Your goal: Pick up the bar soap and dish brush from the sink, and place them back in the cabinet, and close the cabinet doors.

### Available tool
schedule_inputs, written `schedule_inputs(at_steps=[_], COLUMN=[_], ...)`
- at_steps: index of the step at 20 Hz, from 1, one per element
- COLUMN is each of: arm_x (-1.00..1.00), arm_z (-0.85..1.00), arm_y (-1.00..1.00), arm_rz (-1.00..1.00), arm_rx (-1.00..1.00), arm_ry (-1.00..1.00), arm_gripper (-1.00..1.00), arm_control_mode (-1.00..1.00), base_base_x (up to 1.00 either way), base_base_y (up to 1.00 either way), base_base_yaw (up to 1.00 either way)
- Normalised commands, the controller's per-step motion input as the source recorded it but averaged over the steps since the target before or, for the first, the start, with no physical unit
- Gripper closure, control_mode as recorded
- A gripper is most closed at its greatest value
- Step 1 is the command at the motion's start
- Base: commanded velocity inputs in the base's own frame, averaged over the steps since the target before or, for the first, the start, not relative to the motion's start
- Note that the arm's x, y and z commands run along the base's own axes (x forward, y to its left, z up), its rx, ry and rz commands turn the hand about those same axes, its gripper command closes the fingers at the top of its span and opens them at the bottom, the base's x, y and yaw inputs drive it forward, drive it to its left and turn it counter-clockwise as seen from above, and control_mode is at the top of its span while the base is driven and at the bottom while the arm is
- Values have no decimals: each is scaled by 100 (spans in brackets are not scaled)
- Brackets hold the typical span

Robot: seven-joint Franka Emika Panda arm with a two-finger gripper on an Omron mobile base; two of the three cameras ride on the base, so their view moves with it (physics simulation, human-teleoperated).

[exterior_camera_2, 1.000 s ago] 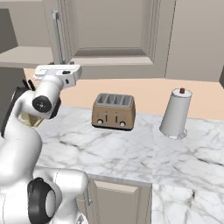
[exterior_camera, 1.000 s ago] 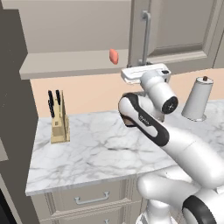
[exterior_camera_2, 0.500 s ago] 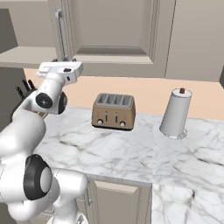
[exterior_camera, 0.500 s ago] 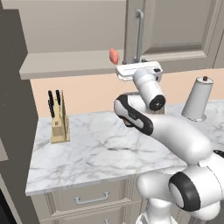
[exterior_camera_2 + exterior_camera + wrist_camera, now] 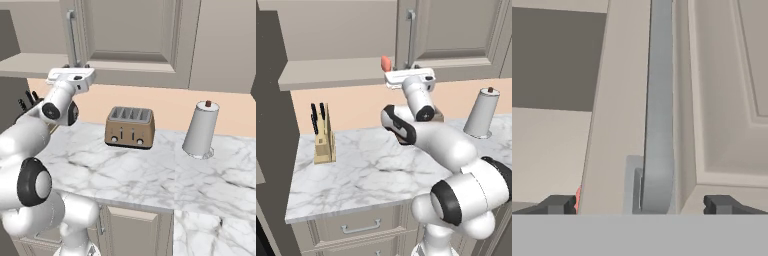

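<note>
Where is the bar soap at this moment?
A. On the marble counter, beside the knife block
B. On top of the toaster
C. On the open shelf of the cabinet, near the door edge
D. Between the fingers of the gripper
C. The bar soap rests on the cabinet shelf just left of the door's edge, while the gripper stands open around the door handle.

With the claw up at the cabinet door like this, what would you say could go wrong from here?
1. The open claw straddles the door's edge and handle; closing off-centre might pinch the frame instead of the bar.
2. The soap sits at the shelf's front lip beside the door; swinging the door could knock it off.
3. The brush is not on the shelf, so shutting now may leave it out.
</note>
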Motion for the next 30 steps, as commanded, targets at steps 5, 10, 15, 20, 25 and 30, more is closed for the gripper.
schedule_inputs(at_steps=[5,10,15,20,25,30], arm_x=[25,22,2,0,0,-4], arm_z=[0,0,0,0,0,0], arm_y=[0,0,0,0,0,0], arm_rz=[-4,-4,0,0,0,0], arm_rx=[0,0,0,0,0,0], arm_ry=[3,3,0,0,0,0], arm_gripper=[-100,-100,-100,-100,-100,-100], arm_control_mode=[-100,-100,-100,-100,-100,-100], base_base_x=[0,0,0,0,0,0], base_base_y=[0,0,0,0,0,0], base_base_yaw=[0,0,0,0,0,0])
